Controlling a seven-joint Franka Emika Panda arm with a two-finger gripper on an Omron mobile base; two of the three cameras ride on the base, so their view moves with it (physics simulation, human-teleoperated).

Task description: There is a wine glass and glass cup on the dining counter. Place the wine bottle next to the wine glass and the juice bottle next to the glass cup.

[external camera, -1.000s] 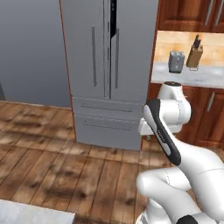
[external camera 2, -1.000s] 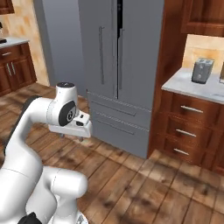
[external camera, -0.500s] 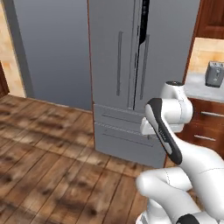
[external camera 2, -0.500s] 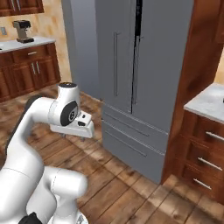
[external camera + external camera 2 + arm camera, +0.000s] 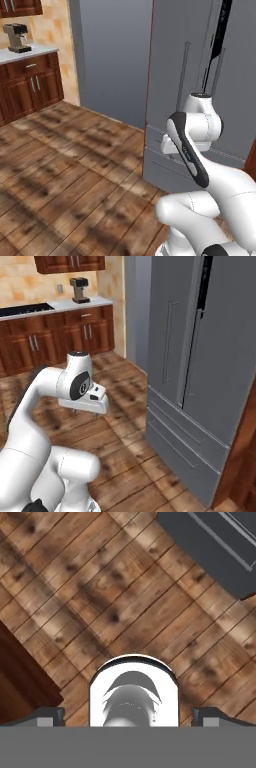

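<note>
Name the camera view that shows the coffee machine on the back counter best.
The right base view: the coffee machine stands whole on the pale counter, clear of the frame's edge. The left base view has it slightly larger, but near the left edge. The hand view looks down at wood floor.

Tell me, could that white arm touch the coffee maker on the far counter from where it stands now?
Probably not. The coffee maker sits on the counter against the back wall, with open wood floor between. The tool hangs folded close to the robot's body, near the fridge.
</note>
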